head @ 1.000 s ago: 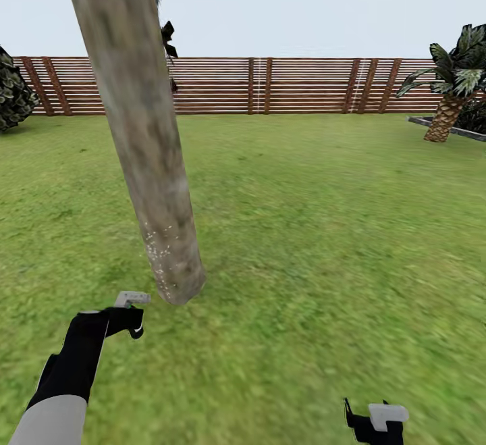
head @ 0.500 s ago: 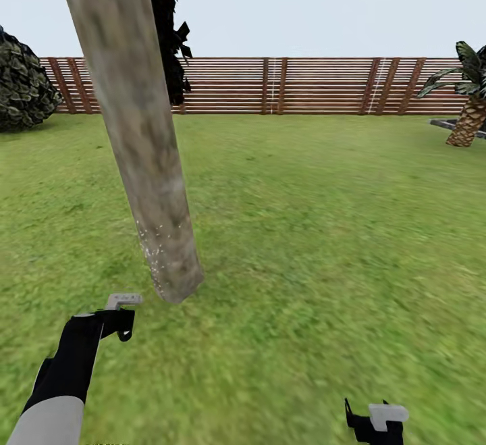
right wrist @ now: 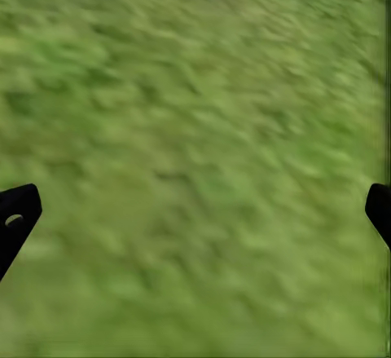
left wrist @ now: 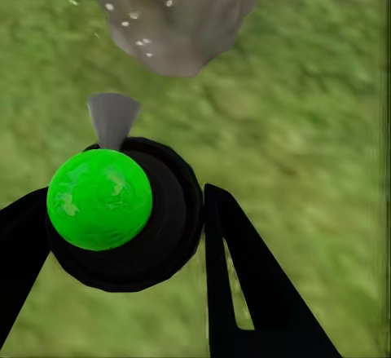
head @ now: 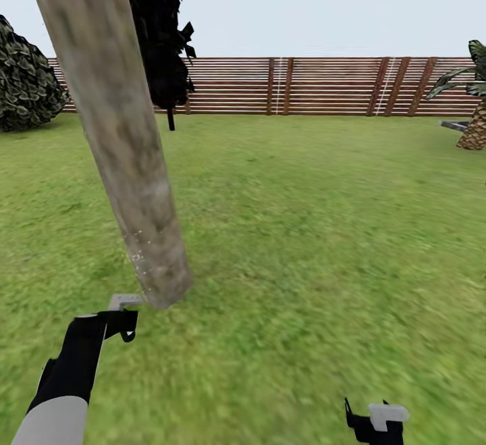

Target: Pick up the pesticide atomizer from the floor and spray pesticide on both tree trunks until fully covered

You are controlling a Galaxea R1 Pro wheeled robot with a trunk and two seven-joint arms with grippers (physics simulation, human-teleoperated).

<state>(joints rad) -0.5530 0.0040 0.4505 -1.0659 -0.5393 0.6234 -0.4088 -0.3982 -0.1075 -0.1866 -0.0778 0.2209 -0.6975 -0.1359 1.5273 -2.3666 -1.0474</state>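
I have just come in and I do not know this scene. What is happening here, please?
A two-armed robot stands on a garden lawn, close to a thick tree trunk. Its left gripper holds the pesticide atomizer, whose grey nozzle points at the foot of the trunk. Small white specks show on the bark low down. The right gripper hangs open over bare grass, holding nothing. A wooden fence closes the far side.
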